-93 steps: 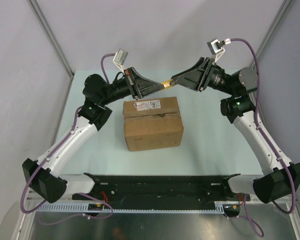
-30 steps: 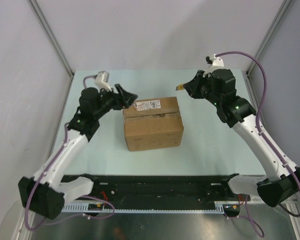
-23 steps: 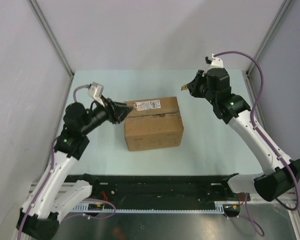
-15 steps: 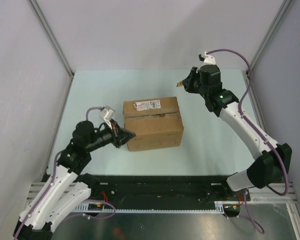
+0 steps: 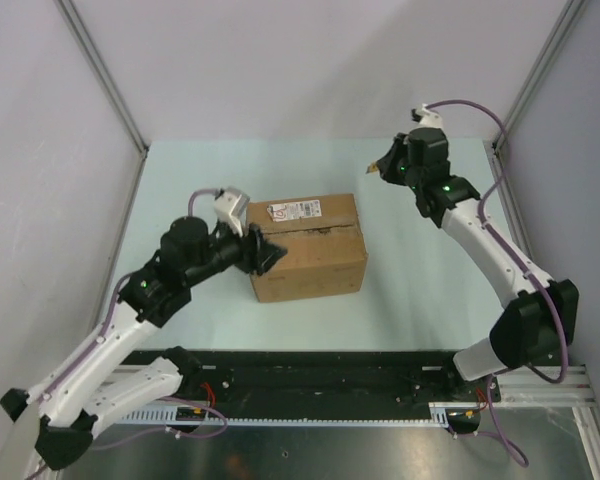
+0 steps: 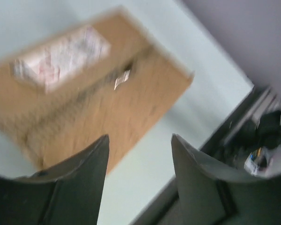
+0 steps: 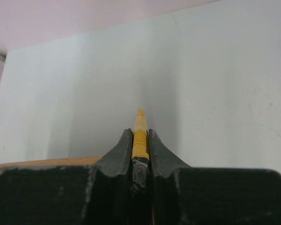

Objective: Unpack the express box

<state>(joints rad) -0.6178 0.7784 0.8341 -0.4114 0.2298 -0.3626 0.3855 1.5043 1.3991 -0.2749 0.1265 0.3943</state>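
Since half a second ago, my left gripper (image 5: pixel 264 252) has swung up from the near side to the left end of the express box (image 5: pixel 310 250), jaws parted and empty. The box sits at the middle of the table (image 5: pixel 180 180), flaps shut, label toward the far edge. My right gripper (image 5: pixel 384 166), near the far right corner, is clamped on the yellow knife (image 7: pixel 140 133). I should steady the box's left end first, then run the blade shallow along the top seam to spare the contents.

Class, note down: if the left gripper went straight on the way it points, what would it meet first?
The left gripper would likely meet the express box at its left end, though depth is unclear.
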